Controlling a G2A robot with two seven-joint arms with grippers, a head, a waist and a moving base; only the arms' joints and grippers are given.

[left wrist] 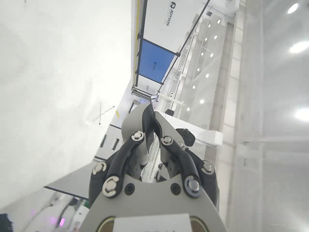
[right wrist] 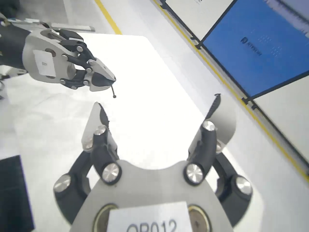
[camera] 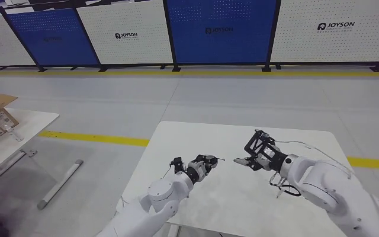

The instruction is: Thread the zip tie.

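Note:
A thin black zip tie [right wrist: 113, 90] sticks out of my left gripper [right wrist: 109, 79], which is shut on it above the white table [right wrist: 157, 68]. Its free end with a small head hangs down past the fingertips. From above, the zip tie [camera: 218, 159] shows as a short dark line pointing toward my right gripper [camera: 246, 153]. In the left wrist view the left gripper [left wrist: 151, 112] has its pads pressed together on the tie [left wrist: 151, 101]. My right gripper [right wrist: 158, 102] stands open a short way from the tie's end, facing it, nothing between its fingers.
Both arms hover over the near half of the table [camera: 195, 136]. A thin cable [camera: 299, 144] runs back along the right arm. Blue and white partition panels [camera: 219, 29] stand behind a yellow floor line. A second table [camera: 23, 127] is at the far left.

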